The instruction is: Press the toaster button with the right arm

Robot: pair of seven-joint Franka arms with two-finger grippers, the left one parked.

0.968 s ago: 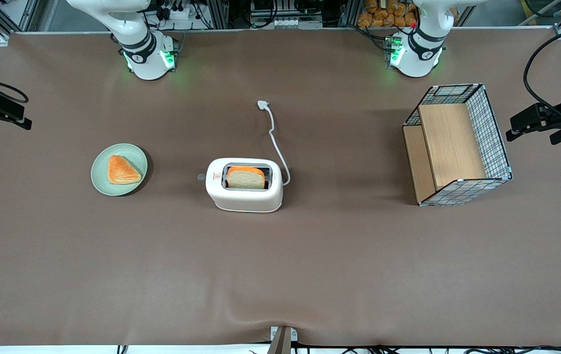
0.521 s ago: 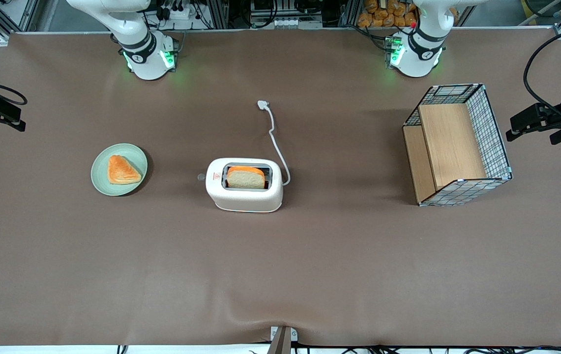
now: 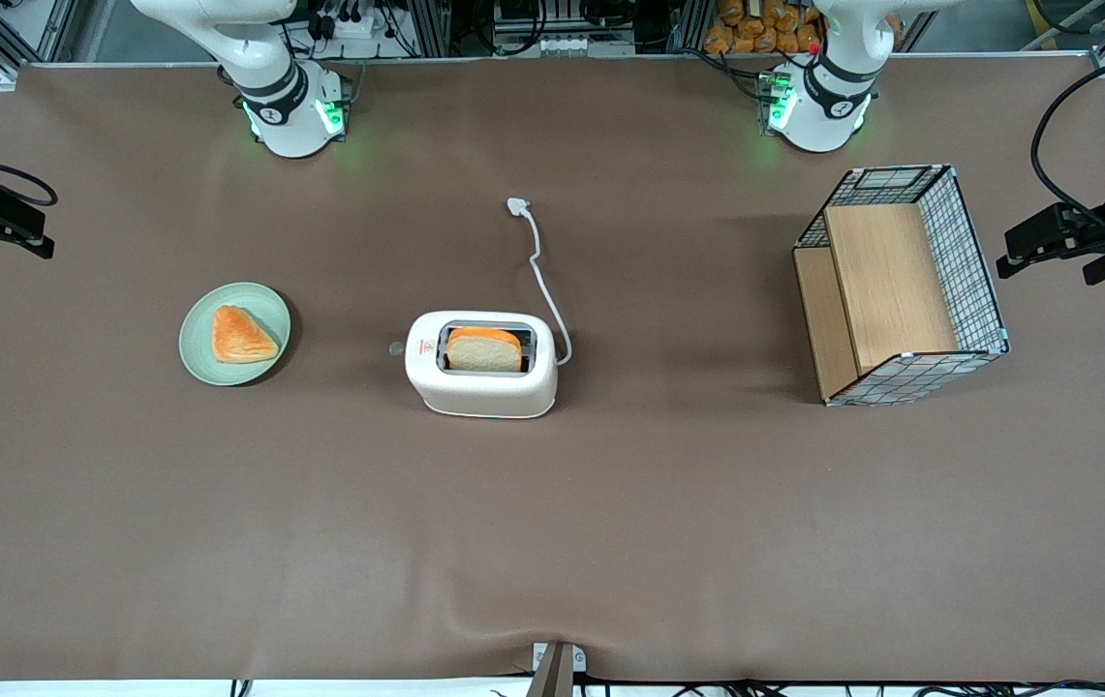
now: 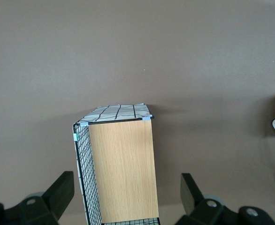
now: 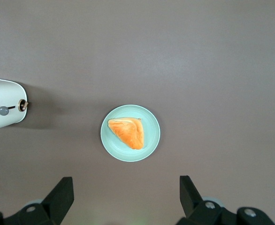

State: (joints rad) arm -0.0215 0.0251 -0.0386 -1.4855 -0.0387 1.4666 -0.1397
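high above the plate (image 5: 130, 133), your pincer (image 5: 123, 201) hangs spread open; close it, then descend squarely onto the button (image 5: 3, 111).

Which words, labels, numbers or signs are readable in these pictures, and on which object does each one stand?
Red triangle sign: on top of the toaster, beside the slot; any text in it is too small to read.
Small dark mark on each arm base: too small to read.
No other writing shows on the plate, the basket or the table.
The claw hangs open above the plate; it bears no readable label.
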